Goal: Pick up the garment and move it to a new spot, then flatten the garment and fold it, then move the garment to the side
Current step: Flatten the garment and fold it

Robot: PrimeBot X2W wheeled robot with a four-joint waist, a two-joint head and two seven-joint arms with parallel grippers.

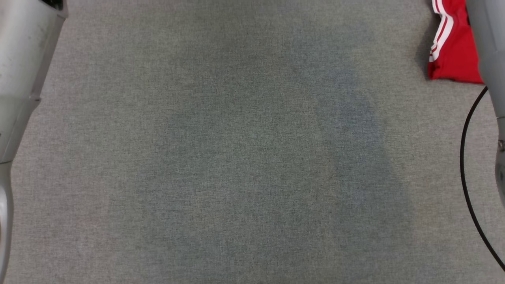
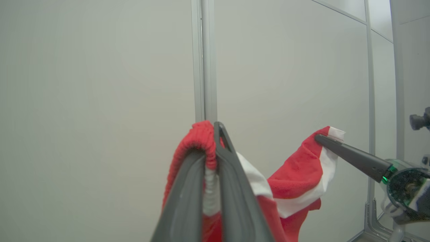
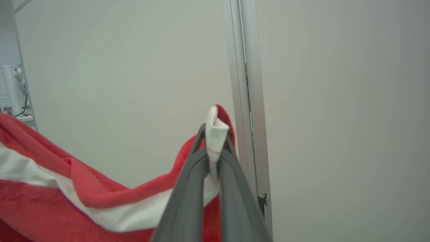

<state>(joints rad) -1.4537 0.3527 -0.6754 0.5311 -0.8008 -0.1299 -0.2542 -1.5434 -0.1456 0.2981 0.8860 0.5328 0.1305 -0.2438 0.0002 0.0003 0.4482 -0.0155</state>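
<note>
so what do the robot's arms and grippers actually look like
The left forearm and right forearm are pale grey shells, the left one scuffed. A thin black cable loops beside the right one. The left gripper and right gripper each have two long dark grey fingers tapering to narrow tips. A green ring marks the right gripper's finger base.

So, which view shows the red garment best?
The left wrist view: the garment hangs between the left tool and the right tool. The right wrist view shows one pinched edge; the head view, a red corner.
</note>
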